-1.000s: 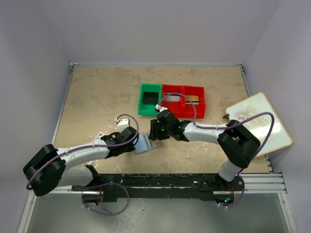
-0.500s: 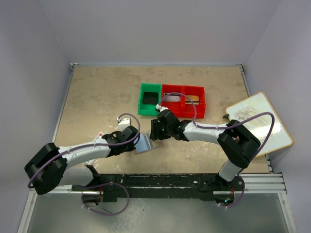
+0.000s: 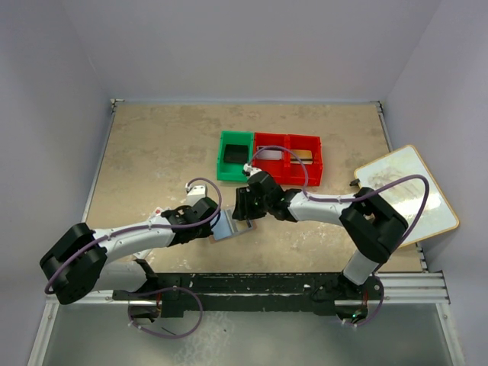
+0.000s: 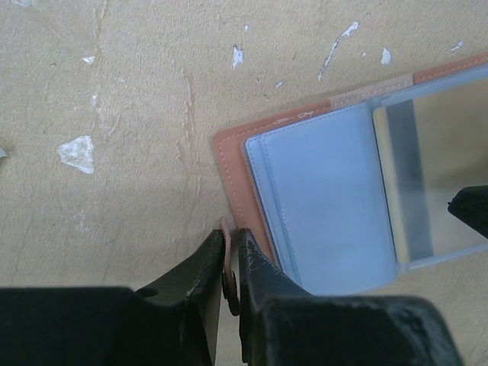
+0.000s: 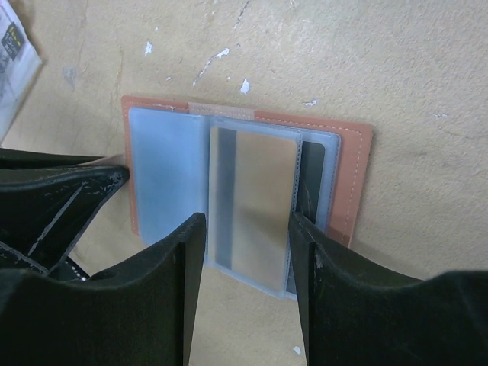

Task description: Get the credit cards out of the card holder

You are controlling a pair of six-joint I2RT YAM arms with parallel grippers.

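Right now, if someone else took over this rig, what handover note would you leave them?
The left pincer is shut on the brown rim of the card holder, midway along its left edge.
The right pincer is open, one finger on either side of the clear sleeve, gripping nothing.
The holder lies open and flat on the table.
Done: holder opened and held.
Left: pull the card from the sleeve, then any others.
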